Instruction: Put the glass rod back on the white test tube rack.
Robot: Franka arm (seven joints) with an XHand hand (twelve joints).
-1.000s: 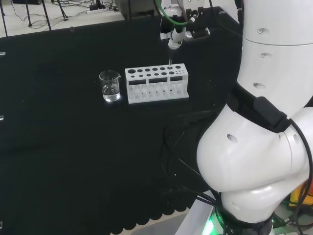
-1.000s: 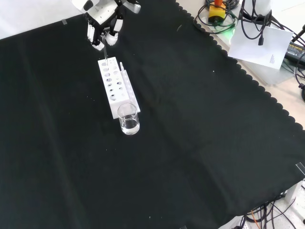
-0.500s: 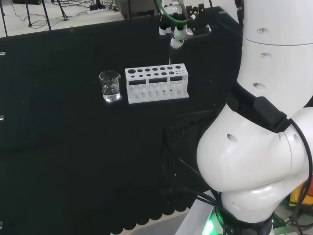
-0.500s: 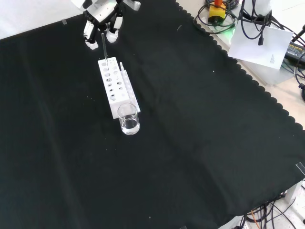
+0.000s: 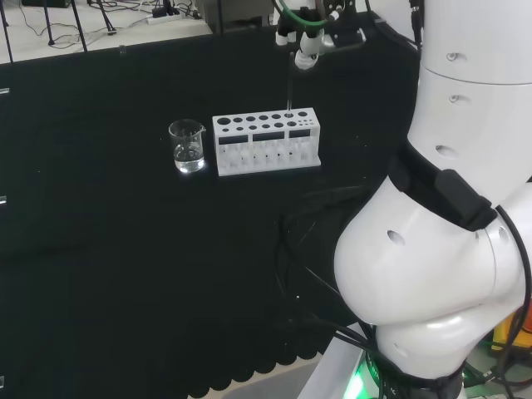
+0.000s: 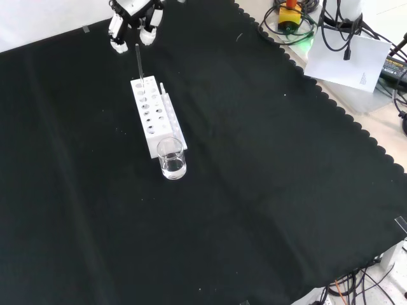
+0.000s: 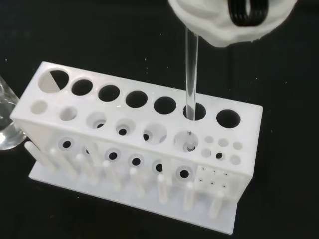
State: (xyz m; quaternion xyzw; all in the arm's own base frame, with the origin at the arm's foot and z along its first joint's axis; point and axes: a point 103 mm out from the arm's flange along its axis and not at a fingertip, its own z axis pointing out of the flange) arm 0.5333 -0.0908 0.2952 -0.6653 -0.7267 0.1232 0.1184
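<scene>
The glass rod [image 7: 191, 74] is a thin, straight, clear stick, almost colourless, and against the black cloth of the desk [image 6: 267, 178] it is visible mainly as two pale edges with a dark line between them. It stands upright directly below the robot hand [image 6: 132, 19], and its lower end goes down into one of the large round holes in the top plate of the white test tube rack [image 7: 134, 144] — the second hole from the end of the rack that has the group of small holes. In the wrist view the rod passes through this hole and its tip shows again at the lower plate of the rack. Its upper end goes up behind a blurred white part of the robot hand, so I cannot tell whether the fingers are curled on the rod or have opened; in the front view the white and black fingertips [image 6: 116, 44] point down on both sides of the top of the rod, just above it. In the head view the robot hand [image 5: 307, 37] is above the rack [image 5: 266, 141], and the rod [image 5: 288, 87] is a faint vertical line between them. A clear glass beaker [image 6: 172, 159] with a little clear liquid stands just beside the end of the rack that is farther from the robot hand.
</scene>
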